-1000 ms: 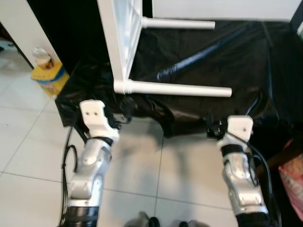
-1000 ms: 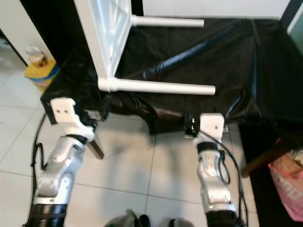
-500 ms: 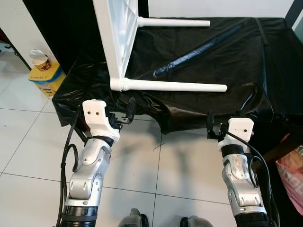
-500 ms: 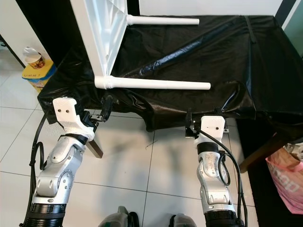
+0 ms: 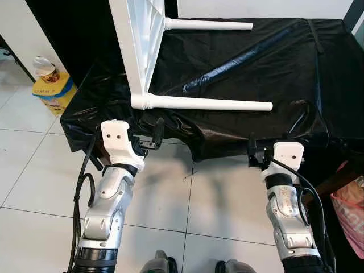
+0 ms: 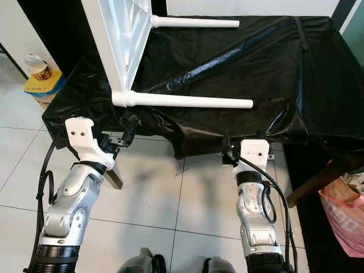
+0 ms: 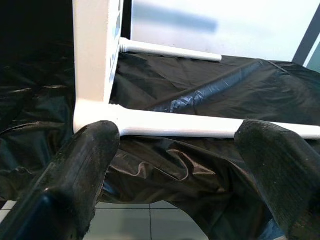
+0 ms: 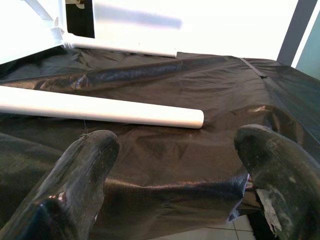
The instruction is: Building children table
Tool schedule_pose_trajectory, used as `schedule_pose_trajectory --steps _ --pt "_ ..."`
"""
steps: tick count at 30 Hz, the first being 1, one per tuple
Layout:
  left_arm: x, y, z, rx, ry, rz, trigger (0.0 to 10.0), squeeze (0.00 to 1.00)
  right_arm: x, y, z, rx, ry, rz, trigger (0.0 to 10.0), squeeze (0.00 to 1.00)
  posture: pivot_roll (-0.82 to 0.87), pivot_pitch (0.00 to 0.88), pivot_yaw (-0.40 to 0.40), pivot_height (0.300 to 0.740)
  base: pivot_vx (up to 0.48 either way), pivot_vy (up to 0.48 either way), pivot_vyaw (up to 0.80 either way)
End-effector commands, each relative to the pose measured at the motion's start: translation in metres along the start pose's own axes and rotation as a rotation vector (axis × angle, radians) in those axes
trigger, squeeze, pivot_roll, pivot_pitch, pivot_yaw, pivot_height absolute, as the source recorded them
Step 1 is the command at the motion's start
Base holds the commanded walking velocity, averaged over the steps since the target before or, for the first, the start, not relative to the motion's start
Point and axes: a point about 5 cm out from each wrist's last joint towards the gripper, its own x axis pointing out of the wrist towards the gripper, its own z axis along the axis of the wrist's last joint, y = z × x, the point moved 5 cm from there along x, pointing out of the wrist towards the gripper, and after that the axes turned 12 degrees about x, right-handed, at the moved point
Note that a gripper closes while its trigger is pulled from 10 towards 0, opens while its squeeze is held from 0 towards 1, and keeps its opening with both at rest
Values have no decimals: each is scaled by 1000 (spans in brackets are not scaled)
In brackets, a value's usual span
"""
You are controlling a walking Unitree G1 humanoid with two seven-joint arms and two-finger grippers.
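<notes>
The white children's table lies on its side on a black plastic sheet [image 5: 296,74]. Its top [image 5: 136,45] stands on edge at the back left. A near leg [image 5: 210,104] and a far leg [image 5: 210,25] point to the right. My left gripper [image 5: 152,135] is open, just in front of and below the joint where the near leg meets the top [image 7: 95,112]. My right gripper [image 5: 254,156] is open too, at the sheet's front edge, below the near leg's free end [image 8: 192,119]. Both grippers are empty.
A yellow box with a tub on it [image 5: 51,85] stands on the tiled floor [image 5: 34,170] at the left. A wooden leg [image 5: 335,182] and a pink bag [image 5: 354,207] are at the lower right. A black cable [image 5: 82,187] hangs by my left arm.
The whole picture has shifted and sharpened, so the camera moved. Both arms keep about the same place before the sheet's edge. The table has not moved.
</notes>
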Motion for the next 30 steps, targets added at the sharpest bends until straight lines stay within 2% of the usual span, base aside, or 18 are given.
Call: schedule_pose_trajectory --steps 1,30 --pt "-3 -4 0 6 0 -35 10000 0 -2 -2 -1 -6 2 -3 10000 0 57 78 28 740 247 0 0" --pt "-7 -5 1 -6 -5 -20 10000 0 -3 -2 -3 -8 17 9 10000 0 61 92 23 740 274 0 0"
